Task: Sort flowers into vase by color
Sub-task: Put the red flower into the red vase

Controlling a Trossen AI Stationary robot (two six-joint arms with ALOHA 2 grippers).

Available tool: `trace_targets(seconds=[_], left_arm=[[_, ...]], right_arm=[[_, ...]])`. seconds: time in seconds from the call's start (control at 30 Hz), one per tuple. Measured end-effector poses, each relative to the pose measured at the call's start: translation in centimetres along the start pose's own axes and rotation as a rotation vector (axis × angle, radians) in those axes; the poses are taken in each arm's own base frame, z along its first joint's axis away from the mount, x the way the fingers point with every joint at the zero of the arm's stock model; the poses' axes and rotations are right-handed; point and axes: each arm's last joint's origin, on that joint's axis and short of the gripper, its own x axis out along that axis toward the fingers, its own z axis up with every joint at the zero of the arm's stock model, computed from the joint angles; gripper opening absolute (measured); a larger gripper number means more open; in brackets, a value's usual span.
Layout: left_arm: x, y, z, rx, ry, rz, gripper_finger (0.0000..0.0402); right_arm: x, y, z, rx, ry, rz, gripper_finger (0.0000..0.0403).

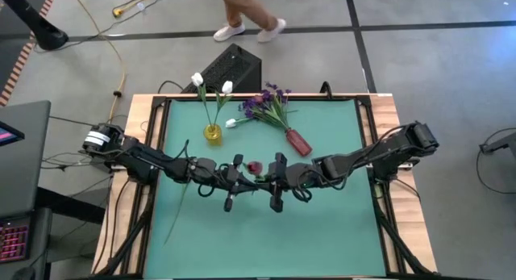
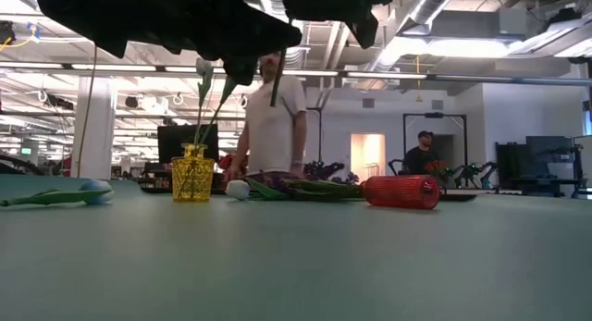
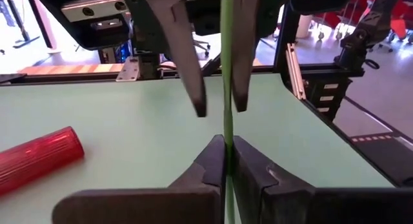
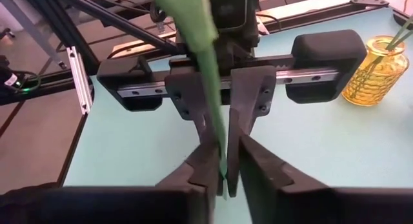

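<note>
While both arms met mid-surface in the high view, the dark red tulip hung between the left gripper and right gripper. Left wrist view: fingers pinched its stem. Right wrist view: fingers were opening around it.

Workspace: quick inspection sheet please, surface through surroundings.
Surface: green mat, flat.
Job's things: yellow vase upright, holding two white tulips; red vase on its side; purple spray and lone white tulip lying flat; dark red tulip held aloft.
Clutter: nothing seen.
Grippers: left gripper shut on the red tulip's stem; right gripper at the same stem.
Cables: yellow cable on the floor.
Surroundings: person beyond the table.
</note>
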Motion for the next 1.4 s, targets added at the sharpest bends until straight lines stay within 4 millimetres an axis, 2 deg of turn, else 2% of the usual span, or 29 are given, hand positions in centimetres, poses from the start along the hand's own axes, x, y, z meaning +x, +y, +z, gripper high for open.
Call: trace_targets(seconds=[0.13,0.27,0.37,0.47,0.77,0.93,1.17,1.4], left_arm=[[0.0,0.1,0.0,-0.002,0.0,0.017,0.0001],[0.0,0.2,0.1,0.003,-0.002,0.056,0.0],[-0.4,0.3,0.7,0.014,-0.016,0.063,0.0],[-0.9,0.3,1.3,0.022,-0.017,0.094,0.0],[-1.2,0.3,1.4,0.029,-0.003,0.109,0.0],[-1.2,0.3,1.4,0.032,-0.005,0.106,0.0],[-1.2,0.3,1.2,0.047,0.015,0.103,0.0],[-1.2,0.5,1.2,0.049,0.025,0.11,0.0]], right_arm=[[-0.1,-0.1,-0.2,-0.011,0.036,0.018,0.015],[-1.3,-1.0,-0.5,-0.057,0.136,-0.047,0.022],[-2.3,-2.7,-0.4,-0.02,0.201,-0.148,0.0259],[-2.5,-5.2,-0.6,0.065,0.286,-0.267,0.0278],[-2.6,-14.4,-0.4,0.256,0.398,-0.568,0.0297],[-2.4,-18.5,-0.8,0.32,0.475,-0.598,0.0298],[-1.2,-22.1,-2.8,0.355,0.6,-0.636,0.0298],[0.0,-23.7,-4.4,0.363,0.68,-0.632,0.0298]])
